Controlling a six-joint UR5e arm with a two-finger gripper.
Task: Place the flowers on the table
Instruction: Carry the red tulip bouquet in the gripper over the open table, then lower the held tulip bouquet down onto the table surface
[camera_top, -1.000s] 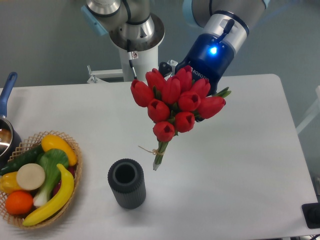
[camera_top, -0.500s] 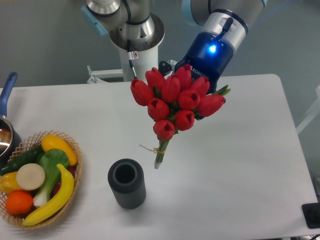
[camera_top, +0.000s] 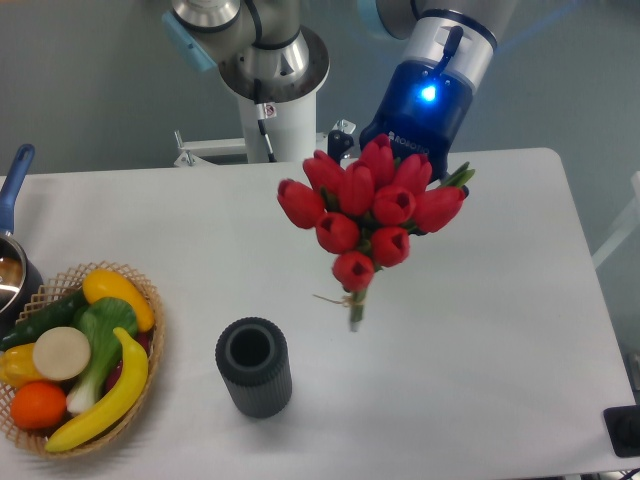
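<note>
The flowers (camera_top: 372, 210) hang in the air above the middle of the desk (camera_top: 480, 330), heads tilted toward the camera, stems pointing down and a little to the left. It is a tight bunch of glossy red tulips, smooth rounded buds packed close, with a few green leaf tips poking out on the right side. The thin green stems taper to a point low down, bound with pale twine whose loose end sticks out to the left. The stem tips sit clear of the white, matte surface, not touching it.

Behind the blooms is the arm's wrist, a shiny blue cylinder with a lit blue spot and a silver band above it. The fingers (camera_top: 415, 185) are hidden behind the tulip heads, so how far they are spread cannot be told; the bunch is up in the air right at the end of that wrist.

Down to the left of the stems stands a dark cup (camera_top: 253, 366), upright, ribbed on the outside, round open mouth facing up, apart from the flowers. At the far left is a woven wicker basket (camera_top: 150, 300) holding smooth plastic-looking fruit and vegetables: a yellow banana, an orange, a green cucumber. A pot with a blue handle (camera_top: 14, 190) peeks in at the left edge.
</note>
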